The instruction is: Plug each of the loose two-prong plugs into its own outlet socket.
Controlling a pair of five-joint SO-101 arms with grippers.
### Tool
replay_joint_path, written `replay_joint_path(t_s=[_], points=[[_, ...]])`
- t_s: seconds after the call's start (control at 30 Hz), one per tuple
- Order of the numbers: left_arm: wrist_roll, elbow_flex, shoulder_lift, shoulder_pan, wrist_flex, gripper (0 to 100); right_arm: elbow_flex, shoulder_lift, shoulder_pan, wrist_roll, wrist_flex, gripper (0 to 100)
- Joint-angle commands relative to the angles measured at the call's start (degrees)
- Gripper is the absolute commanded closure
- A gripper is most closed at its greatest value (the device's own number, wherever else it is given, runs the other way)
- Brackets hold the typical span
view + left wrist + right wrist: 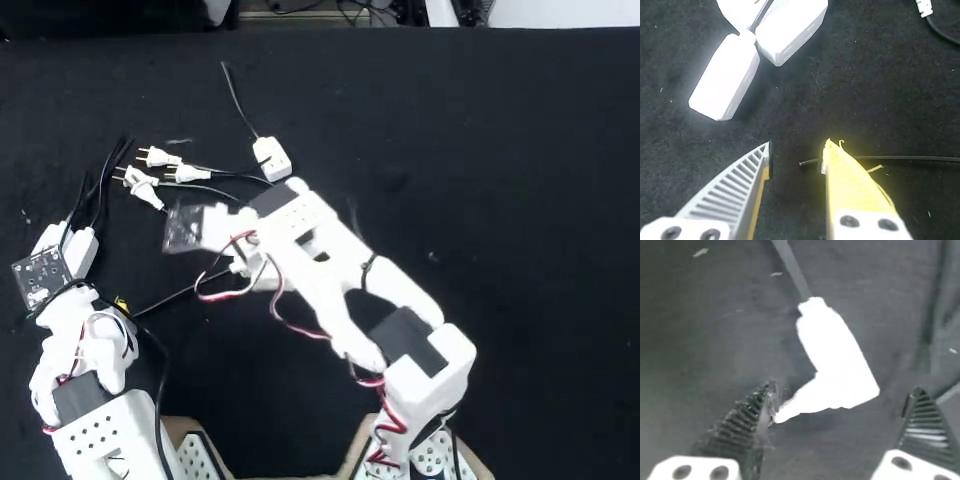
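Seeing three plugs (158, 157) loose upper left on surface (480, 150), sockets (80, 250) at left edge by spread left hand (795, 150). Got right hand (842, 390) spread too, blurred white corded piece (835, 365) between fingers.

A black surface (520, 150) is seen. White is seen on the plugs (186, 173) at the upper left and on the outlet sockets (725, 80). The cords (910, 158) are black. The left end effector (797, 150) is ribbed, yellow on one side and grey on the other.
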Motion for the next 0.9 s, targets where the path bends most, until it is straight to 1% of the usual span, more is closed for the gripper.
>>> replay_joint_path(t_s=[0.0,0.1,0.2,0.4,0.57,0.6,0.67,0.77,0.83,0.87], points=[[0.18,-2.86,-0.44,0.48,-0.88,82,-0.04,-4.88,-3.08,3.60,2.11,61.7],[0.18,-2.86,-0.44,0.48,-0.88,82,3.56,-5.23,-5.10,4.48,0.09,61.7],[0.18,-2.86,-0.44,0.48,-0.88,82,5.93,-4.35,-5.19,4.40,-4.66,61.7],[0.18,-2.86,-0.44,0.48,-0.88,82,5.93,-0.22,-2.02,4.31,-10.55,61.7],[0.18,-2.86,-0.44,0.48,-0.88,82,1.98,4.00,1.32,4.31,-10.99,62.1],[0.18,-2.86,-0.44,0.48,-0.88,82,0.92,4.79,2.02,4.31,-10.73,63.9],[0.18,-2.86,-0.44,0.48,-0.88,82,-0.48,5.76,2.81,3.87,-10.64,73.5],[0.18,-2.86,-0.44,0.48,-0.88,82,-2.15,6.02,3.16,-2.73,-10.99,99.2],[0.18,-2.86,-0.44,0.48,-0.88,82,-3.56,5.85,3.43,-6.77,-10.55,94.9],[0.18,-2.86,-0.44,0.48,-0.88,82,-4.35,5.49,3.87,-8.00,-10.20,96.9]])
